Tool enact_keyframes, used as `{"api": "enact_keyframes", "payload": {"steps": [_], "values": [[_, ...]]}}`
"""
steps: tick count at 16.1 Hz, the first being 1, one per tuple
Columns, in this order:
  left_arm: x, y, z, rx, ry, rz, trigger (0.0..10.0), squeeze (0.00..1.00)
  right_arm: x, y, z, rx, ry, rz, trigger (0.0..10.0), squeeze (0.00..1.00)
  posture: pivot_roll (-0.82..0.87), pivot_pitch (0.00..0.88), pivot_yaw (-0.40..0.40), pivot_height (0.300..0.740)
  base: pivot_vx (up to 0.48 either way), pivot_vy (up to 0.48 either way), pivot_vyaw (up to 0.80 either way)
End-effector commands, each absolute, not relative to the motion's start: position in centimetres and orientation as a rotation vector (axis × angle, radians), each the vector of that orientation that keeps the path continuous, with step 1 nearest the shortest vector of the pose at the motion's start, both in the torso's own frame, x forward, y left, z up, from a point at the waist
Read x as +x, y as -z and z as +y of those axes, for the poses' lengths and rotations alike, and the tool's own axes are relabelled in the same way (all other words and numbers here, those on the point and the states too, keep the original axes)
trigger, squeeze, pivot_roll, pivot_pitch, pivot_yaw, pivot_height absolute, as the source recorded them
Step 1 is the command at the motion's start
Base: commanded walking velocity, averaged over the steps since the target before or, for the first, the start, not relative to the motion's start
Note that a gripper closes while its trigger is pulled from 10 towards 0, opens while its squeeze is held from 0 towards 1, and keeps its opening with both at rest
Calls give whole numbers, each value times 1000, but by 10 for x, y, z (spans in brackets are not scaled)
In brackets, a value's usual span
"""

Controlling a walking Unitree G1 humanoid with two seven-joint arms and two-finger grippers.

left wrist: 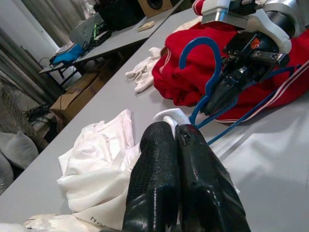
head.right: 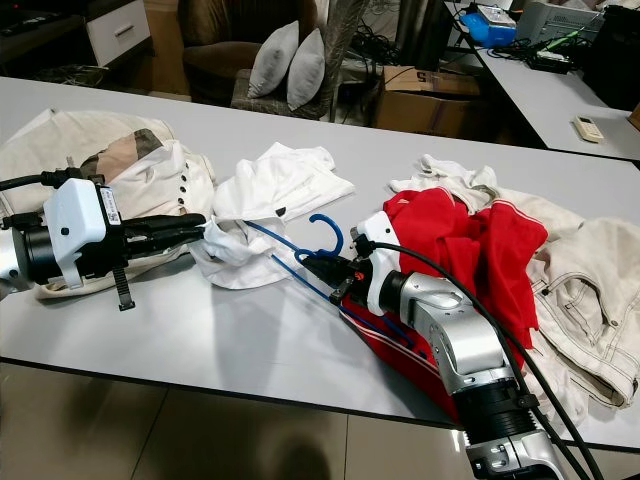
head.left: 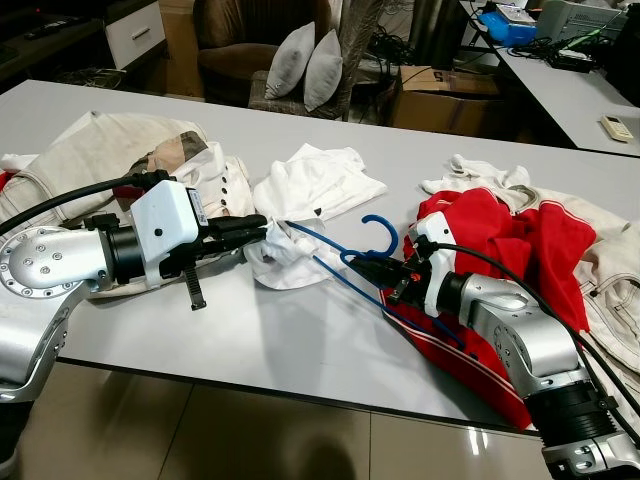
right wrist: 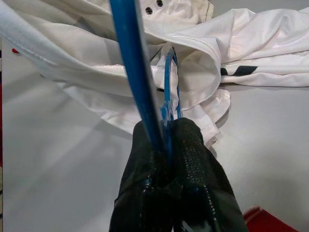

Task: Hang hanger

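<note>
A blue wire hanger (head.left: 340,256) lies low over the grey table (head.left: 300,340), its hook (head.left: 383,229) curling upward. One end of it is tucked inside a white shirt (head.left: 305,200) spread at the table's middle. My right gripper (head.left: 368,268) is shut on the hanger just below the hook, and in the right wrist view its fingers (right wrist: 186,159) pinch the blue wire (right wrist: 133,72). My left gripper (head.left: 262,231) reaches in from the left, shut on a fold of the white shirt (left wrist: 166,118) next to the hanger's end.
A red garment (head.left: 500,250) lies under and behind my right arm. Beige and white clothes (head.left: 120,150) are heaped at the left, more pale clothes (head.right: 570,250) at the right. Beyond the table stand an armchair with grey cushions (head.left: 305,60), a cardboard box (head.left: 440,95) and a second table (head.left: 570,80).
</note>
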State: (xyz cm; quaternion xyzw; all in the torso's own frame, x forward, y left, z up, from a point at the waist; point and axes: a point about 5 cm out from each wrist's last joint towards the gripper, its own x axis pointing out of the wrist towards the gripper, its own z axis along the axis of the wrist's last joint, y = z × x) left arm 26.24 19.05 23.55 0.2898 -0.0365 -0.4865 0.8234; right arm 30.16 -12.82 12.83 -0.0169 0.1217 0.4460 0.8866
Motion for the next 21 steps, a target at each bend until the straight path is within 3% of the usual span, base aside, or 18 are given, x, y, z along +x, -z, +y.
{"api": "enact_keyframes", "payload": {"steps": [1,3,4,5,12,14,15,17,21], "values": [[263,-239,188,634,1040,-97,0,0,302,-133,-126,-43,-944,243,10000,0,141,0,-57,740,0,0,0],[264,-239,188,640,1030,-107,0,0,301,-133,-125,-44,-964,246,10000,0,140,0,-56,740,0,0,0],[262,-223,186,638,1051,-36,0,0,344,-149,-128,124,-781,226,10000,0,133,0,-98,740,0,0,0],[260,-215,183,627,1066,-5,0,0,358,-154,-124,210,-717,224,10000,0,126,0,-91,740,0,0,0],[272,-209,178,677,1059,-26,0,0,368,-165,-123,430,-627,181,10000,0,90,0,-54,740,0,0,0],[277,-205,169,693,1066,-58,0,0,375,-165,-125,678,-487,180,10000,0,81,0,-46,740,0,0,0],[282,-199,157,682,1069,-94,0,0,380,-167,-121,888,-402,159,10000,0,72,0,-35,740,0,0,0],[292,-197,147,717,1029,-157,0,0,387,-183,-108,1162,-390,86,10000,0,70,0,-25,740,0,0,0],[294,-201,135,728,1059,-219,0,0,396,-200,-89,1405,-356,44,10000,0,93,0,-33,740,0,0,0]]}}
